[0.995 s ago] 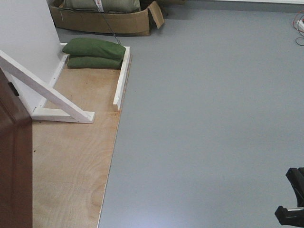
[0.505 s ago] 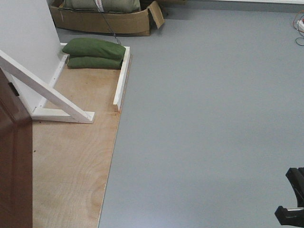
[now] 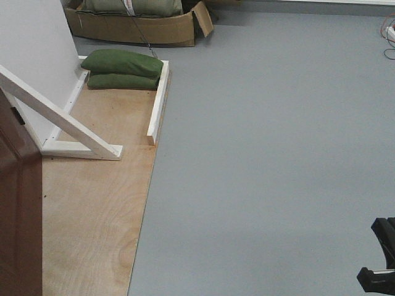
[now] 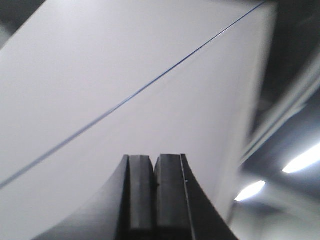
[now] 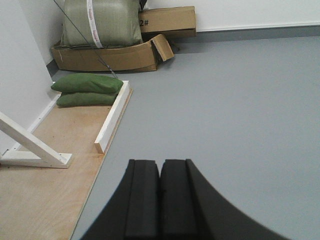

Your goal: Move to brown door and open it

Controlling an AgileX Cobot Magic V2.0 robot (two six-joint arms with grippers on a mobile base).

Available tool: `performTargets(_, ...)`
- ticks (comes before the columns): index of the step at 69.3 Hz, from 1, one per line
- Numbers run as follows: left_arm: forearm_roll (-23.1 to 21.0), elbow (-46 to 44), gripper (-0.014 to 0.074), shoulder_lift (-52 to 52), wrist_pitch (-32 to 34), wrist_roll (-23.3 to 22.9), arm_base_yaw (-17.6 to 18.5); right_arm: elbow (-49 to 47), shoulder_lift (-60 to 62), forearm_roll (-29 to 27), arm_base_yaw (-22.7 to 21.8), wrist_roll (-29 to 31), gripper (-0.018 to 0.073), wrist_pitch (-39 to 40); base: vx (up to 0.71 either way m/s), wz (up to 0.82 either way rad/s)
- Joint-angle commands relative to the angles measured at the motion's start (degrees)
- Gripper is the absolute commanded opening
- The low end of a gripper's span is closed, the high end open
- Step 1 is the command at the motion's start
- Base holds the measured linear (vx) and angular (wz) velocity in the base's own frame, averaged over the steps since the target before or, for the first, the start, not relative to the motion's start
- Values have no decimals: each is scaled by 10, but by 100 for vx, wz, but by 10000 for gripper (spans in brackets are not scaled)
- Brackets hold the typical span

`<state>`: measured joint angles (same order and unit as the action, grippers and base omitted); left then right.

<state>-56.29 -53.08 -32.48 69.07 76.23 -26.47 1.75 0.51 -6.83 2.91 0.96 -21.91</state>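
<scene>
The door (image 3: 15,203) stands at 8 o'clock in the front view, on the plywood (image 3: 92,209). 2 sandbags (image 3: 123,69) at 11 o'clock probably weigh down the white frame (image 3: 157,105) so that pulling cannot tip it. The left fingers (image 4: 141,195) and right fingers (image 5: 145,200) are pressed together, holding nothing. Grey floor (image 3: 265,154) from 12 to 5 o'clock gives turning room, and the brace (image 3: 68,126) is the edge to skirt.

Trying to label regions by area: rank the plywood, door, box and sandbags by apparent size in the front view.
1. Plywood, clearly largest.
2. Door and box: about alike, both cut by the frame, so unranked.
3. Sandbags, smallest.
</scene>
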Motion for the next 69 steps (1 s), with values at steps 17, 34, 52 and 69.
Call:
performTargets(17,-307,-115,17,-103,96,233,-122,1,9,1,-1,5,0,45,0,0)
performTargets(34,-318,-166,17,-198,95,304,-210,1,9,1,-1,5,0,45,0,0)
performTargets(52,-387,-192,17,-265,0,250,-213,1,9,1,-1,5,0,45,0,0)
performTargets(69,-453,-192,17,-265,-188,204,-213,1,9,1,-1,5,0,45,0,0)
